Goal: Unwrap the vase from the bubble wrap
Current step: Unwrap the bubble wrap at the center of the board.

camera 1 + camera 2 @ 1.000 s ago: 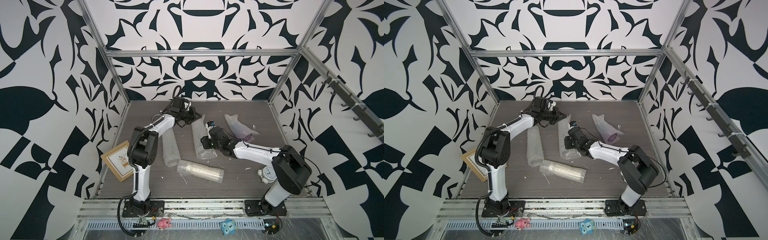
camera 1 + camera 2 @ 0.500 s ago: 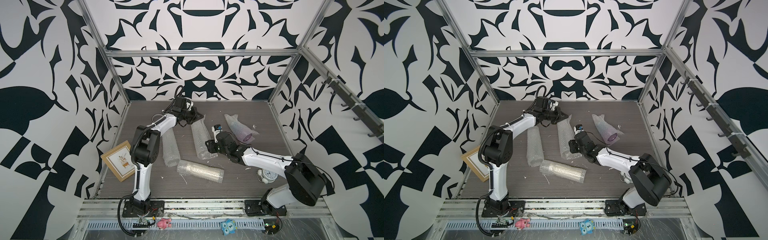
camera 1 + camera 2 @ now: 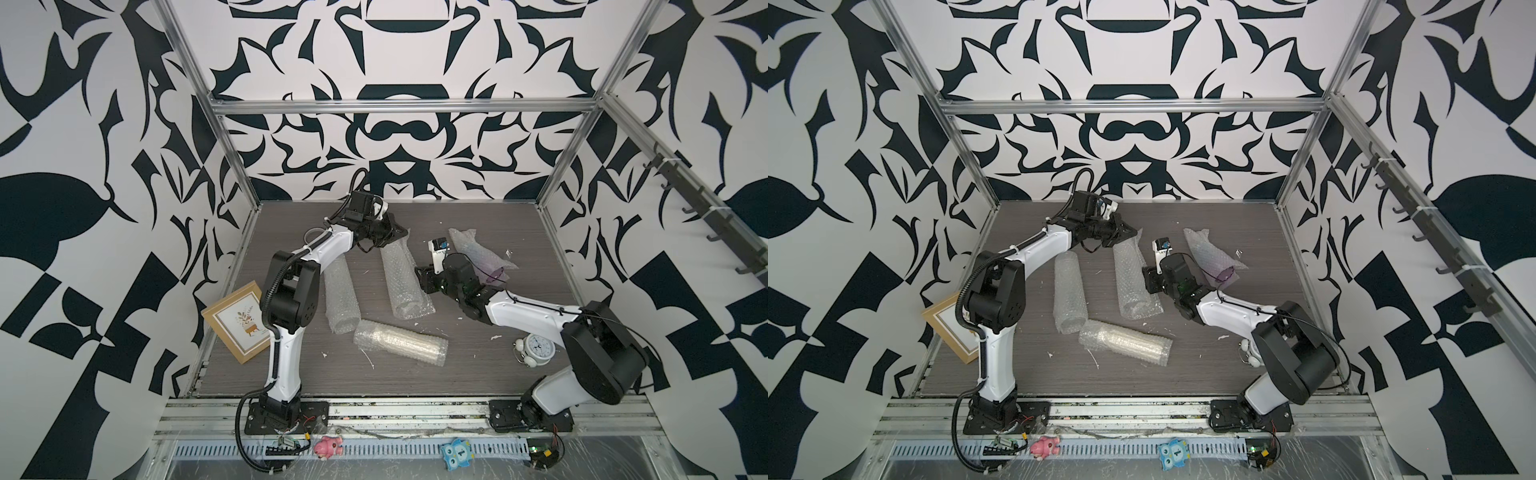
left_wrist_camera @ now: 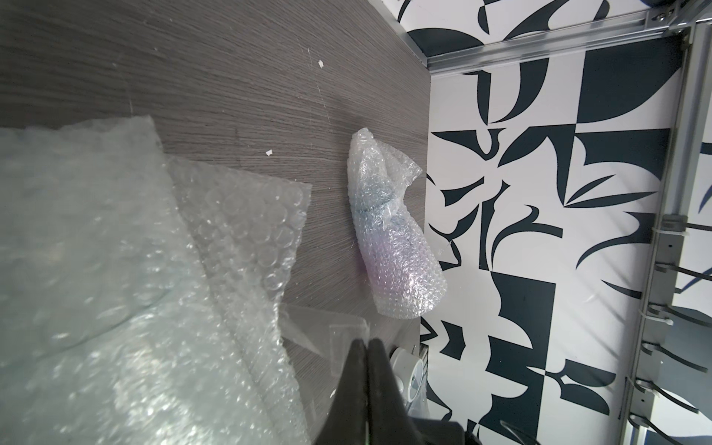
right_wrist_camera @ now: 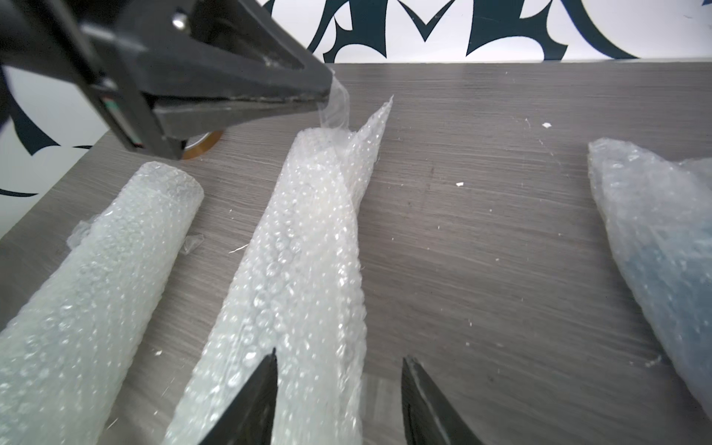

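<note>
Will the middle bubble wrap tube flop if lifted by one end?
Probably: the tube is thin sheeting with a loose flap, so likely saggy. Its open end looks hollow, so likely light. Round, it may roll if pushed.

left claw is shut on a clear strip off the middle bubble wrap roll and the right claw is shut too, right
Only the right claw is wrong: the right wrist view shows it open, jaws apart at the middle bubble wrap roll. The left claw is shut on the clear strip.
</note>
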Controlling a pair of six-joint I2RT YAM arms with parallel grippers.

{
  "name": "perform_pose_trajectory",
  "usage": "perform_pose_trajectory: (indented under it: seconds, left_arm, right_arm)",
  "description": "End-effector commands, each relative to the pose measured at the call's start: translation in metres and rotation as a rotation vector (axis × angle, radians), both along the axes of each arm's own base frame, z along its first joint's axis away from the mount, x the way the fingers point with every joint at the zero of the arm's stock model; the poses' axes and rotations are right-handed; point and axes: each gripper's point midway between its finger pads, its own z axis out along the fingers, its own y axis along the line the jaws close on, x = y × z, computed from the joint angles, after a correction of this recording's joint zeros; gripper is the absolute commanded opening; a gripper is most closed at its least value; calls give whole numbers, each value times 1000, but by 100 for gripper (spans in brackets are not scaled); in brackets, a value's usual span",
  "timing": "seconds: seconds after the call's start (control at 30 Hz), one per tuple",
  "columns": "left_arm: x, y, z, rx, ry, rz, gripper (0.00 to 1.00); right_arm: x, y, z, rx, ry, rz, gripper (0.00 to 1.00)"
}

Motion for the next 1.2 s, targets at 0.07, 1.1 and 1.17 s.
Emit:
perform_pose_trajectory:
  seconds: [0.07, 1.1, 1.17]
  left_arm:
    - [-1, -4, 2, 13, -5, -23, 7]
    - [-25, 12, 0, 119, -11, -59, 51]
    - [-27, 16, -1, 130, -10, -53, 57]
  right_arm:
    - [39, 26, 40, 22, -163, 52, 53]
    - [117, -22, 19, 51, -115, -179, 39]
    - [116, -37, 16, 48, -86, -211, 39]
